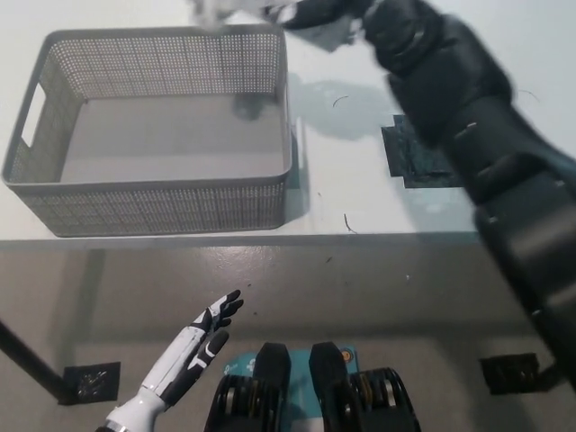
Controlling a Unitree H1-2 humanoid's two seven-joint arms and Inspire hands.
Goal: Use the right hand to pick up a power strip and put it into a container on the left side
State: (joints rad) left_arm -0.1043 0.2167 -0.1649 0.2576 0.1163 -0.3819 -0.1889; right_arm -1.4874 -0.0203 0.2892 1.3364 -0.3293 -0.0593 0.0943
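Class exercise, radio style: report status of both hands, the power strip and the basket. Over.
Right robot hand shut on power strip, raised at basket's far rim. Left robot hand open, idle, low. Basket empty, path clear.

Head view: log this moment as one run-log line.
phase: carry | right hand: shut on power strip, raised near far rim of basket | basket: empty | left hand: open, resting low, below table

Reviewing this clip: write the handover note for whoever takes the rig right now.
Right hand: shut on the power strip, held in the air at the top edge of the view, by the basket's far right corner.
Left hand: open, resting low, below the table edge.
Basket: on the table's left, nothing in it.
Done: strip picked up.
Left: carry it over the basket and release it inside.
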